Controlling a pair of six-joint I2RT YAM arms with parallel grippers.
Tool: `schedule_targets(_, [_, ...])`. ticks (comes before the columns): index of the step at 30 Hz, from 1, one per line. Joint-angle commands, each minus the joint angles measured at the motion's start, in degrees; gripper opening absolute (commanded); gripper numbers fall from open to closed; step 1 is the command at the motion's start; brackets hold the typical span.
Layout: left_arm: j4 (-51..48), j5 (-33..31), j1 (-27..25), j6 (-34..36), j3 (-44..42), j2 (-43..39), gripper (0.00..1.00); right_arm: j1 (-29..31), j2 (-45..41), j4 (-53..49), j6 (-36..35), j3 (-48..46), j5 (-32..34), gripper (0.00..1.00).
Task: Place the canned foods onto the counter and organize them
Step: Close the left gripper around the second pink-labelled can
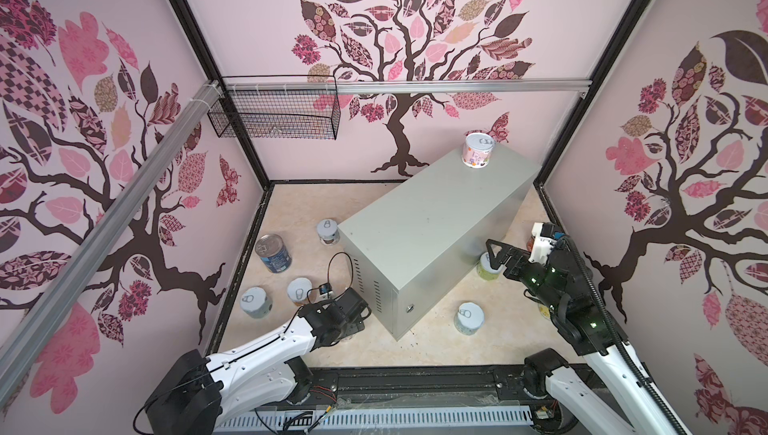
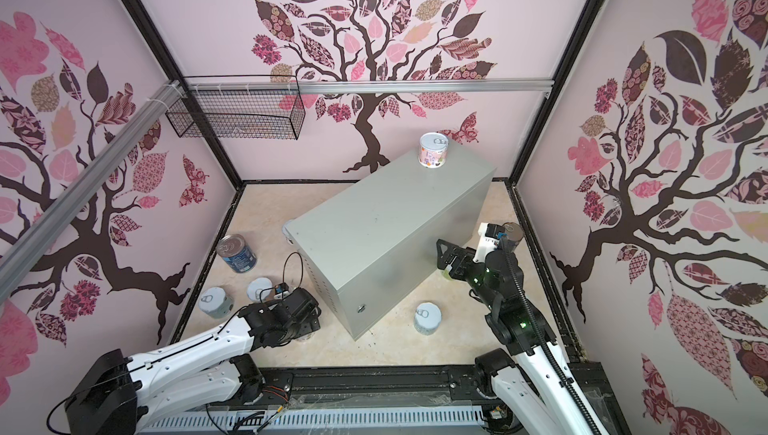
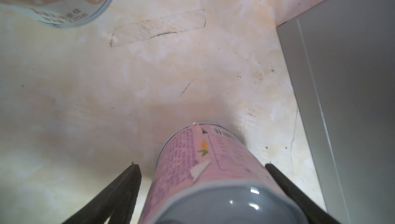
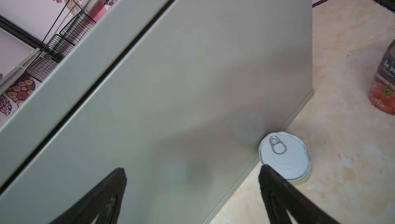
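The left fingers [image 3: 199,166] stand spread around a pink can [image 3: 213,158] on the floor [image 3: 149,73], one finger close against it and a gap at the other, at the bench's [image 1: 428,225] 7 o'clock. The right fingers [image 4: 192,168] gape wide beside its 4 o'clock wall, over a pull-tab can [image 4: 284,156] just beside the base. A pastel can [image 1: 478,150] stands on the bench's 1 o'clock corner. A blue can [image 1: 273,252] stands at 9 o'clock.

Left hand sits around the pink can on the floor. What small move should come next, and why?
Probably close the left hand on the pink can. It stands upright between the fingers, with a gap showing beside one of them, so it looks ungripped. Once held, it could go up onto the counter, where only one other can stands.
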Motion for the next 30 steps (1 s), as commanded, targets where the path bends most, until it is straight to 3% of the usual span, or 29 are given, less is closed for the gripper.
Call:
schedule_targets(1, [-1.3,-1.3,-0.3,-0.4,-0.2,-0.2,0.89,0.2,-0.4,0.6,0.2,0.6,-0.3,1.0])
schedule_targets(13, [-5.3,-4.0,-0.3,1.5,3.6,-4.9,0.63,0.3,-0.9,0.4,-0.1,0.0,-0.3,1.0])
schedule_targets(30, [-15.6,-9.1,-0.3,8.0,17.4,-15.8,0.57,0.2,-0.1,0.4,1.0,-0.9,-2.7,1.0])
